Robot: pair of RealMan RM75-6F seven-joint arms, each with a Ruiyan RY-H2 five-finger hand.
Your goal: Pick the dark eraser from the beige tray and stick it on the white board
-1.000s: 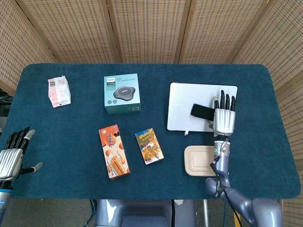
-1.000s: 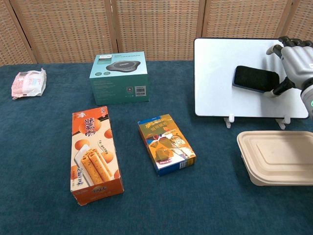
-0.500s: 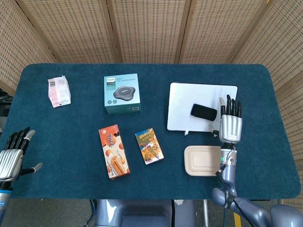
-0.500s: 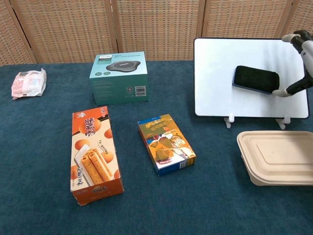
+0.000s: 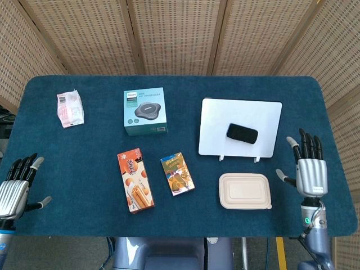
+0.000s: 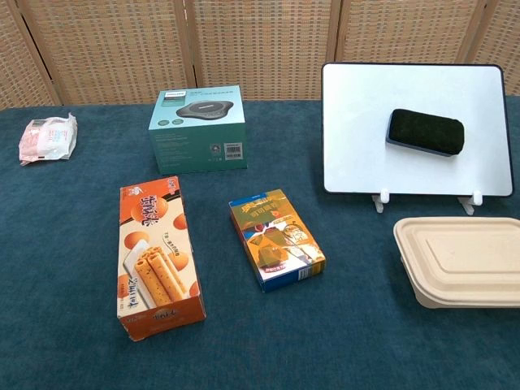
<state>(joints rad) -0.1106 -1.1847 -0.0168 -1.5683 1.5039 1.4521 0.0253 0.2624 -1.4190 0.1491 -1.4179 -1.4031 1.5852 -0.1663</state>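
Note:
The dark eraser (image 5: 242, 133) (image 6: 426, 132) sticks to the upright white board (image 5: 216, 121) (image 6: 357, 122), right of its middle, with nothing touching it. In front of the board lies the beige tray (image 5: 244, 191) (image 6: 463, 260), nothing on it. My right hand (image 5: 307, 168) is open, fingers spread and pointing up, at the table's right edge, well clear of board and tray. My left hand (image 5: 16, 186) is open at the table's front left corner. Neither hand shows in the chest view.
A teal speaker box (image 5: 145, 111) stands at the back middle, a pink packet (image 5: 70, 108) at the back left. An orange biscuit box (image 5: 135, 180) and a small colourful box (image 5: 177, 174) lie in the front middle of the blue tablecloth.
My right hand let go of the eraser, which stays on the board, and drew back right and toward the table's near edge, out of the chest view. The left hand barely moved.

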